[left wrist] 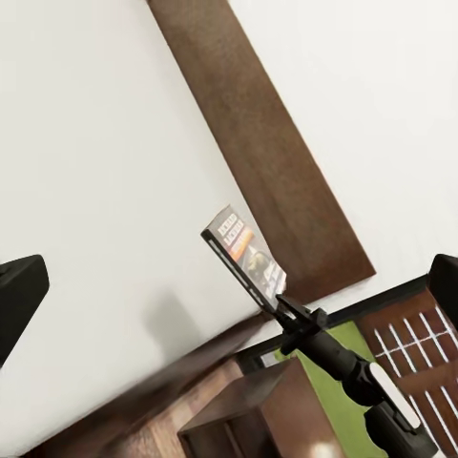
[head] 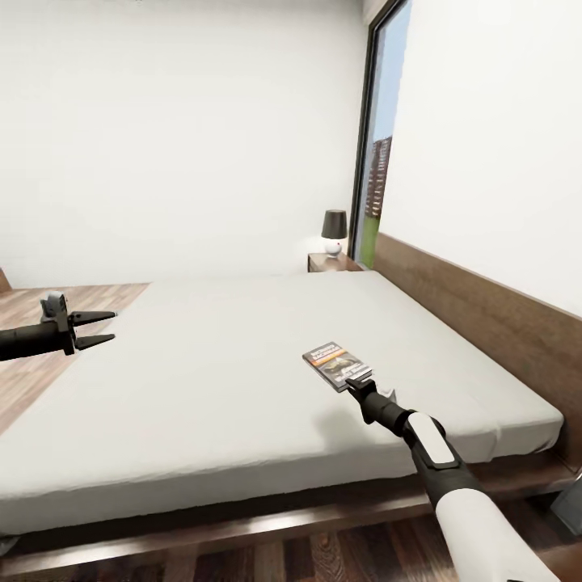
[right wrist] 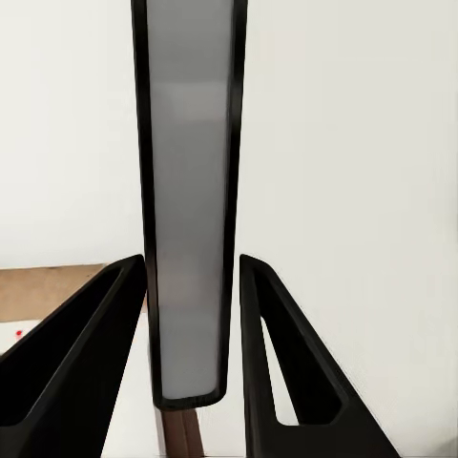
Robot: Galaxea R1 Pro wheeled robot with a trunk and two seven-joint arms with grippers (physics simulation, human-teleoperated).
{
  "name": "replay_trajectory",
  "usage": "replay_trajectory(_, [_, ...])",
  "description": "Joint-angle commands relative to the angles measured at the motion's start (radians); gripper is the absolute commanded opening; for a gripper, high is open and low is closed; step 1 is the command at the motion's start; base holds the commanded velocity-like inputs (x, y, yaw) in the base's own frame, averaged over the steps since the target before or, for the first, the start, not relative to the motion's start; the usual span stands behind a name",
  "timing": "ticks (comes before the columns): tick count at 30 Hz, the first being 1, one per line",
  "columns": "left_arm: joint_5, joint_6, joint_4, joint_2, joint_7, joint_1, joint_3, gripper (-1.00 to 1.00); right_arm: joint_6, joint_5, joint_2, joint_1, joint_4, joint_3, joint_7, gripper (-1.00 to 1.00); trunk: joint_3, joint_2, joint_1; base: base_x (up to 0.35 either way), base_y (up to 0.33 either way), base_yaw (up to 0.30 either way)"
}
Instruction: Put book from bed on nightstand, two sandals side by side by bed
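The small dark paperback book with an orange title band [head: 337,364] sits pinched edge-on in the right pincer [head: 353,381], apparently just above the grey mattress of the bed [head: 202,364] near its headboard edge. Next: carry it to the dark-brown nightstand [head: 330,262]. The left pincer [head: 95,329] hangs spread, empty. The nightstand's drawers are hidden.

Wide bare mattress of the bed [head: 202,372] between left hand [head: 101,329] and right hand [head: 356,381]: open passage. Blocked along the right side by the headboard [head: 477,311]; lamp [head: 334,230] standing on the nightstand [head: 327,263] beyond the corner. Book [head: 337,364] edge-on between right fingers [right wrist: 286,363].
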Motion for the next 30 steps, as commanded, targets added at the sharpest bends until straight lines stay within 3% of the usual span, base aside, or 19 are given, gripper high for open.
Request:
replay_trajectory(1, [-0.011,0.011,0.0,-0.001,-0.007,-0.001,0.006,1.0,0.007,-0.003,0.001,-0.001,0.0,-0.006,0.002,-1.0,-0.001,0.0,0.0,-0.005,0.0,0.179])
replay_trajectory(20, [-0.011,0.011,0.003,-0.001,-0.007,-0.001,0.006,1.0,0.007,-0.003,0.001,-0.001,0.0,-0.005,0.002,-1.0,-0.001,0.0,0.0,-0.008,0.0,0.177])
replay_trajectory(30, [-0.01,0.011,0.003,-0.001,-0.009,-0.001,0.006,1.0,0.007,-0.003,0.001,-0.001,0.0,-0.005,0.002,-1.0,-0.001,0.0,0.0,-0.205,0.0,0.176])
